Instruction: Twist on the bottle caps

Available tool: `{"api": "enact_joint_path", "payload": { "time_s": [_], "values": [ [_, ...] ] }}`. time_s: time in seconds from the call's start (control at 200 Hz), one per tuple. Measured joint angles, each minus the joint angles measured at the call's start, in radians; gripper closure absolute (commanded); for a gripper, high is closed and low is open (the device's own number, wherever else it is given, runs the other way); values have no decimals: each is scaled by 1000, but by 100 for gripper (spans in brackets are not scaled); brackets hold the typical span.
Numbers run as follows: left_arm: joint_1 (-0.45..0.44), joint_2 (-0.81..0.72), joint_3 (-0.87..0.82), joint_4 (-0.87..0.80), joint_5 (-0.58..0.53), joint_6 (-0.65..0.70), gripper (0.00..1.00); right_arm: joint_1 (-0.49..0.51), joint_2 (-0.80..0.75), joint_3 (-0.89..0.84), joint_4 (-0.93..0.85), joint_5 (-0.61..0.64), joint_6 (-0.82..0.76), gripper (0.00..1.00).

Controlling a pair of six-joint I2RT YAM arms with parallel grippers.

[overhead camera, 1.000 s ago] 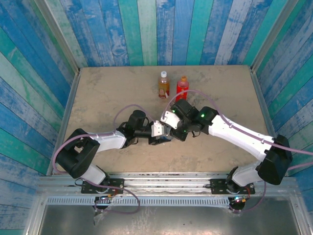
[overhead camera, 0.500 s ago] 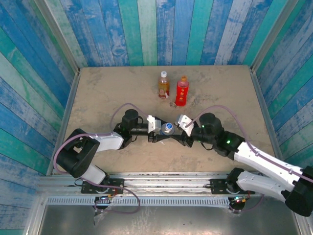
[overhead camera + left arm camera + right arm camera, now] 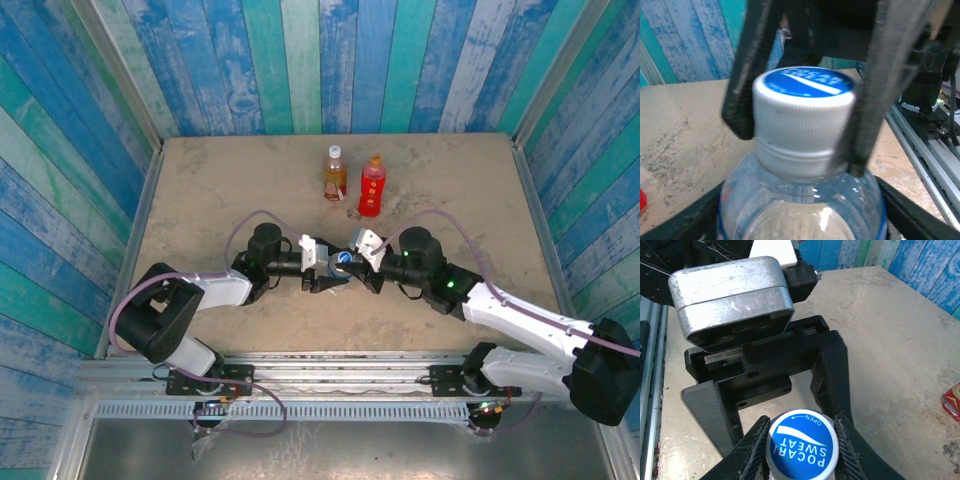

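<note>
From the top camera, we are seeing the clear bottle [image 3: 341,268] standing up near the middle of the sandy table [image 3: 200,180]. Its blue cap [image 3: 343,259] is sitting on top. The left gripper [image 3: 330,272] is reaching in from the left and the right gripper [image 3: 355,262] from the right. Both are meeting at the bottle. From up here we cannot tell how tight the fingers are. Farther back, the tea bottle [image 3: 334,178] and the red bottle [image 3: 371,192] are standing side by side, well apart from the grippers. The tea bottle is wearing a white cap [image 3: 334,151] and the red one an orange cap [image 3: 375,159].

From the left wrist camera, we are looking at the bottle up close. The left gripper's own fingers [image 3: 682,225] are hugging its round body low down, one on each side. The cap, white on its side and blue on top, is sitting on the neck. Two dark fingers of the right gripper are coming down from above and pressing on the cap, one on each side.

From the right wrist camera, we are looking down on the cap and reading "POCARI SWEAT" on it. The right fingers [image 3: 757,445] are pinching it, touching both sides. Behind it, the left gripper's black fingers are holding the bottle. A bit of the tea bottle is peeking in at the right edge.
</note>
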Motion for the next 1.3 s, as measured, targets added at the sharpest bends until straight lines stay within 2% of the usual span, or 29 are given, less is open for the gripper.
{"api": "enact_joint_path", "payload": {
  "time_s": [0.08,0.125,0.345,0.601,0.796,0.871,1.121,1.302],
  "values": [
    [0,0,-8,27,-28,-21,0,1,0,0,-6,31,6,83],
    [0,0,-23,60,-58,-42,6,1,2,2,-12,70,17,84],
    [-1,0,-163,311,-314,-216,6,-71,158,105,-17,280,162,84],
    [-1,0,-256,351,-531,-291,6,-83,416,289,12,400,303,83],
    [-1,0,-267,351,-599,-306,6,-83,504,336,37,418,331,79],
    [-1,0,-267,351,-608,-306,6,-83,515,339,48,423,331,69],
    [0,0,-264,346,-628,-317,6,-83,493,351,27,429,325,21],
    [67,-43,-209,248,-649,-347,6,-92,340,312,26,474,288,5]
  ]
}}
